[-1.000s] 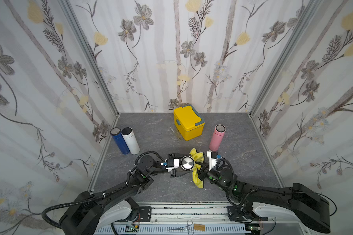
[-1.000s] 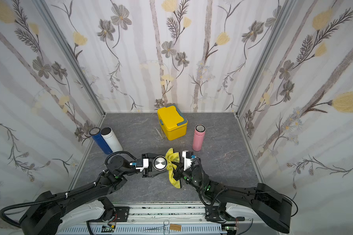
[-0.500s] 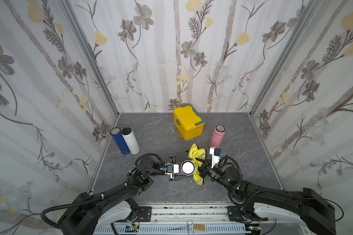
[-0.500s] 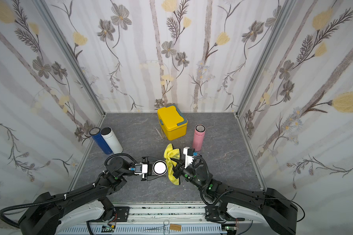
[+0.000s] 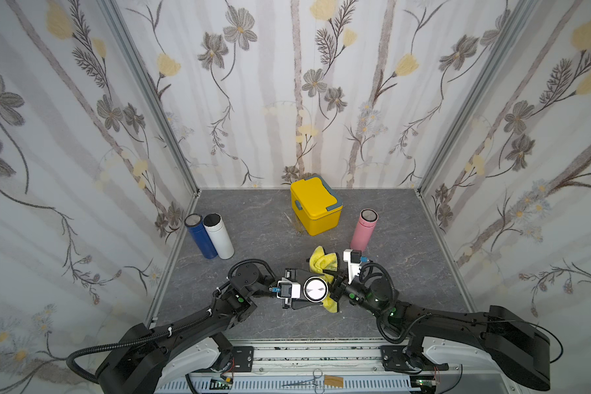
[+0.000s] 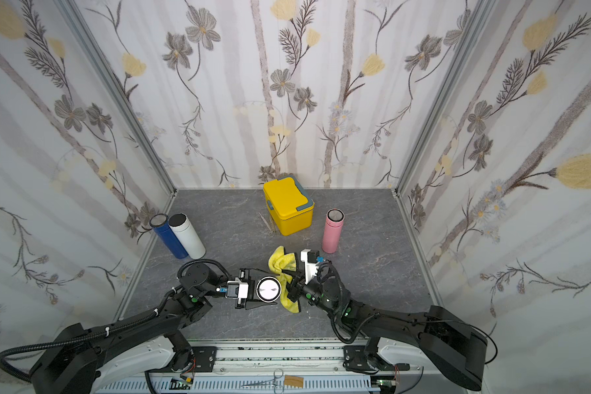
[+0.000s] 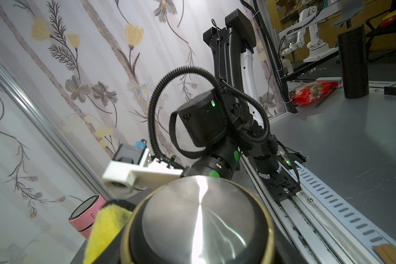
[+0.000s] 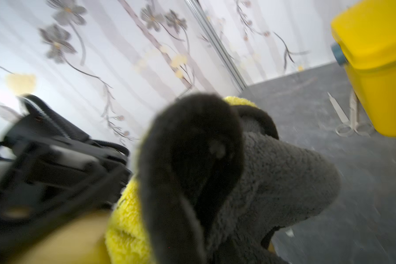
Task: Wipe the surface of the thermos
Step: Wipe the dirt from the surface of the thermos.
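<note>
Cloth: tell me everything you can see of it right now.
The cloth is fleecy, microfibre by its look, yellow on one face and grey on the other. It is bunched, not spread flat, and pinched in the shut right gripper. One yellow fold sticks out towards the back wall, another towards the robot's base, and the part between lies against the side of the thermos. The blurred right wrist view shows the grey face outward. Whether it reaches the table cannot be told.

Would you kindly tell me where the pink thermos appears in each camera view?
Top view: pink thermos upright, right of the yellow box.
Top view: pink thermos, same place.
Left wrist: pink thermos beyond the yellow cloth.
Right wrist: not in it.
Shared landmark: yellow cloth.
</note>
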Controlling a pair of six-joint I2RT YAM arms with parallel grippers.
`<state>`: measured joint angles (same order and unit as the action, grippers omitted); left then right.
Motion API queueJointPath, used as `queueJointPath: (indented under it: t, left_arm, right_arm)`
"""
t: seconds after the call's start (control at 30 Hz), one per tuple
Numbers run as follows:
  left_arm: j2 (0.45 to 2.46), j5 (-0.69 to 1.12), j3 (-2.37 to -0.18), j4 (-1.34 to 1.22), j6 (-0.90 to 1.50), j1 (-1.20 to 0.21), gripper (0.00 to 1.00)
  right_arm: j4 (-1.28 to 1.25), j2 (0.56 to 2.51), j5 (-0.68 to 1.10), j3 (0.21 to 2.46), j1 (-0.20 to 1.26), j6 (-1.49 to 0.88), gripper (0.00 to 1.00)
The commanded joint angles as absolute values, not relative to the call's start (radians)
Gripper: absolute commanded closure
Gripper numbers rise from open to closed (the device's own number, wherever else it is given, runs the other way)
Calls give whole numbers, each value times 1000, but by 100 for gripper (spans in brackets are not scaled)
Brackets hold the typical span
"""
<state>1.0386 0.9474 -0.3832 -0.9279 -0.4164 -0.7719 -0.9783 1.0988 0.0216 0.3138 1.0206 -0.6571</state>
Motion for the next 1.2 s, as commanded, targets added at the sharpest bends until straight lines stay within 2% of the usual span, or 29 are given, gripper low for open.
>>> queueJointPath:
  t: [0.0,0.1,0.27,0.37,0.47,0.6,0.7,0.8,1.0,1.07,1.17]
  left_arm:
    - [1034,974,-386,-961,-452,-777,100]
    - [1030,987,-388,-939,-467,-781,100]
    - [1025,1003,-390,-910,-496,-789,100]
    - [1017,1008,-391,-887,-516,-793,100]
    - [1014,1012,-393,-879,-524,-796,100]
    - [1013,1022,-393,-866,-538,-804,100]
    - [1009,1025,-394,-845,-563,-810,100]
    - [1008,1025,-395,-833,-578,-811,100]
    - [1004,1022,-396,-806,-606,-818,100]
    - [1002,1021,-394,-801,-618,-820,100]
    - [1002,1023,-393,-797,-633,-824,100]
  right_arm:
    - [-988,1065,83,327,1022,-629,100]
    - [-1052,1105,90,295,1021,-643,100]
    - [-1199,1301,84,224,1017,-684,100]
    - [-1285,1369,151,209,994,-701,100]
    - [-1258,1311,199,245,979,-687,100]
    - [-1049,1171,173,337,983,-646,100]
    - [-1067,1132,176,335,985,-649,100]
    - [-1127,1180,159,293,985,-663,100]
    - [-1226,1403,145,251,979,-679,100]
    - [-1242,1412,174,255,968,-680,100]
    - [-1152,1328,187,298,962,-646,100]
